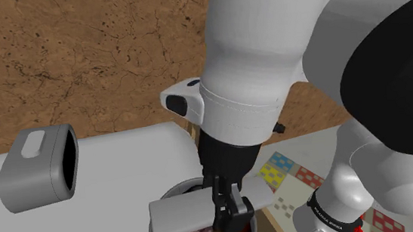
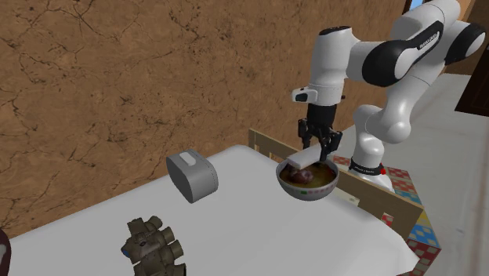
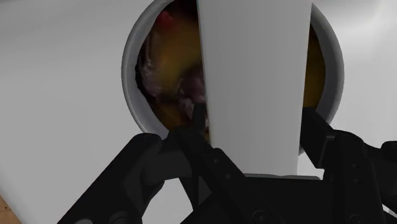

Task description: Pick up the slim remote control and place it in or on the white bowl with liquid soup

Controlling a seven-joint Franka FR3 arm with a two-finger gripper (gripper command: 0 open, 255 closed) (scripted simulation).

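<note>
On the white table (image 1: 107, 218), a grey box (image 1: 39, 168) lies at the shoulder view's left, well apart from the white bowl (image 2: 308, 188) of brown soup (image 3: 168, 70). The gripper (image 1: 232, 214) has its jaws clamped on the plain pale remote (image 1: 182, 214) — held level over the bowl's mouth.

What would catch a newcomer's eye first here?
The black gripper clasping a plain white remote level over the white bowl of brown soup, near the far end of the white table. Next, a grey rounded box lying on the table to the bowl's left in the second exterior view, before a cracked brown wall.
</note>
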